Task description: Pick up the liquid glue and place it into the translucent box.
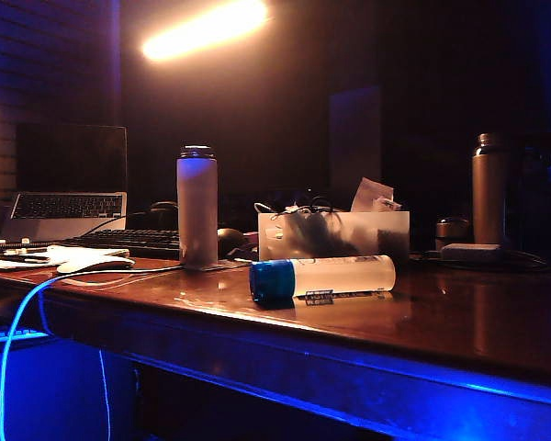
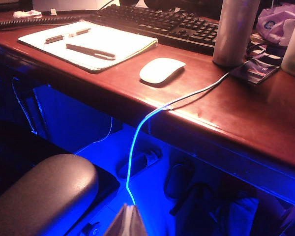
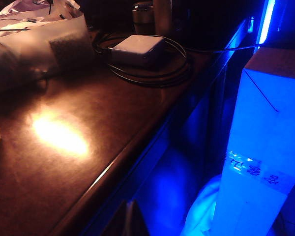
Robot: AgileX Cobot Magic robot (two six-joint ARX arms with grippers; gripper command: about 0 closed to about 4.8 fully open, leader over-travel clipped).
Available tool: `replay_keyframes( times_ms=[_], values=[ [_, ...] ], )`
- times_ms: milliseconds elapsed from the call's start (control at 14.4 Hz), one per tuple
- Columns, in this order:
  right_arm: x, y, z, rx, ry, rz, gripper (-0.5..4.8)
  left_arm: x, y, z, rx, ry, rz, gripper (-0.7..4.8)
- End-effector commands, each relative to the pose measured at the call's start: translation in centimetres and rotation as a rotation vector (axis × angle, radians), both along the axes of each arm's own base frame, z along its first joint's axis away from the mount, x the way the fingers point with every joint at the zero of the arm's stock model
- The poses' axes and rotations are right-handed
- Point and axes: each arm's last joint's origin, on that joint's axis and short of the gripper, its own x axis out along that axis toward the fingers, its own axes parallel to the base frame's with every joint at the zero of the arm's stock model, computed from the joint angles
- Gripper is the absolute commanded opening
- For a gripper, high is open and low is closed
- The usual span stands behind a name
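Both grippers sit low, off the near edge of the wooden table, and neither appears in the exterior view. The left gripper shows only as a pale tip at the frame edge of its wrist view, hanging over the floor beside a grey chair arm; its jaws are closed. The right gripper is a dark sliver over the floor near a cardboard carton; it is closed and holds nothing. The liquid glue lies on its side near the table's front edge, blue cap pointing left, just in front of the translucent box. Its body is a slim, whitish translucent tube with a small label facing down. Risk: being round and lying flat, the tube will probably roll toward the table edge if one finger touches it first. Risk: the box is already crowded with dark cables and papers, so the tube may lodge on top rather than drop in. The white bottle stands to the left, and a wide swing could tip it.
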Motion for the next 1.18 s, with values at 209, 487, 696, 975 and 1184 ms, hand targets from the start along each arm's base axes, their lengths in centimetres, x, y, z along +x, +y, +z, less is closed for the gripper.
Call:
replay_keyframes(
  times_ms=[209,487,696,975,1184],
  values=[
    [0.0,0.0,-0.1,0.003,0.003,0.005,-0.01,0.0,0.0,-0.2,0.004,0.017,-0.001,-0.05],
    [0.0,0.0,0.1,0.088,-0.021,-0.027,-0.01,0.0,0.0,0.1,-0.100,-0.001,0.016,-0.05],
    [-0.5,-0.2,3.1,0.187,-0.123,-0.080,-0.01,-0.7,0.0,3.4,-0.276,-0.098,0.037,-0.05],
    [-1.5,-0.4,8.9,0.190,-0.241,-0.136,-0.01,-0.8,-0.1,10.0,-0.239,-0.151,-0.014,-0.05],
    [0.7,-0.2,12.6,0.109,-0.152,-0.104,-0.01,2.4,-0.5,15.7,-0.045,-0.032,-0.218,-0.05]
  ],
)
